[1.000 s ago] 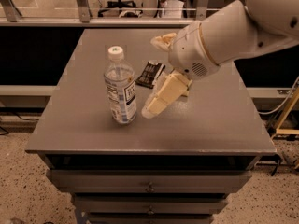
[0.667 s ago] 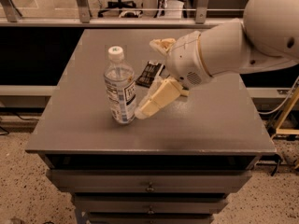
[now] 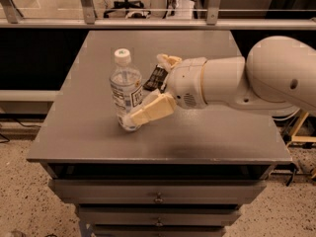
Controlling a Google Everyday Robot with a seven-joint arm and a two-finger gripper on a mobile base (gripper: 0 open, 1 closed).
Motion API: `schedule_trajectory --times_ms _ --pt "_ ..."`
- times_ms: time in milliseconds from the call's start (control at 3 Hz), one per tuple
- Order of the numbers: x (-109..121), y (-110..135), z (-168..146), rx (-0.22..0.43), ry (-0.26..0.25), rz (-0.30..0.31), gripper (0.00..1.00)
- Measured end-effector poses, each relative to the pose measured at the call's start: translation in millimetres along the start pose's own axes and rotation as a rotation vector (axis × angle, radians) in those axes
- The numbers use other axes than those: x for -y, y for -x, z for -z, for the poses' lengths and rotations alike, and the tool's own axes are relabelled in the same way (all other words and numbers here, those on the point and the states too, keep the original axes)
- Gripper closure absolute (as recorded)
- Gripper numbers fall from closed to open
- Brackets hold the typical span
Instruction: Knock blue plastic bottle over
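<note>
The blue plastic bottle (image 3: 126, 90) is clear, with a white cap and a white-and-blue label. It stands upright on the grey table (image 3: 89, 132), left of centre. My gripper (image 3: 144, 90) is just right of the bottle, and its beige fingers are spread apart. The near finger (image 3: 150, 109) reaches down-left and passes in front of the bottle's lower part. The far finger (image 3: 167, 60) sits behind, away from the bottle. Nothing is held.
A dark flat object (image 3: 157, 77) lies on the table behind the gripper, partly hidden by it. The white arm (image 3: 237, 83) reaches in from the right. Drawers (image 3: 158, 197) sit under the tabletop, and a railing runs along the back.
The gripper has moved left towards the bottle, and its near finger is now in front of the bottle's lower part. The bottle still stands in the same spot.
</note>
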State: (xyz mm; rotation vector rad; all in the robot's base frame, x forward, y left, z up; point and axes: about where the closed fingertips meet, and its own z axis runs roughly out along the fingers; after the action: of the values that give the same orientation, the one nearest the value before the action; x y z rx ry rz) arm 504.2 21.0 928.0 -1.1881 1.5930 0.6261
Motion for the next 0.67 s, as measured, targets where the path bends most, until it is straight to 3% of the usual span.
schedule_trajectory --times_ms 667 --pt "-7.1 3.3 -17.8 0.098 -0.03 -0.041 0.0"
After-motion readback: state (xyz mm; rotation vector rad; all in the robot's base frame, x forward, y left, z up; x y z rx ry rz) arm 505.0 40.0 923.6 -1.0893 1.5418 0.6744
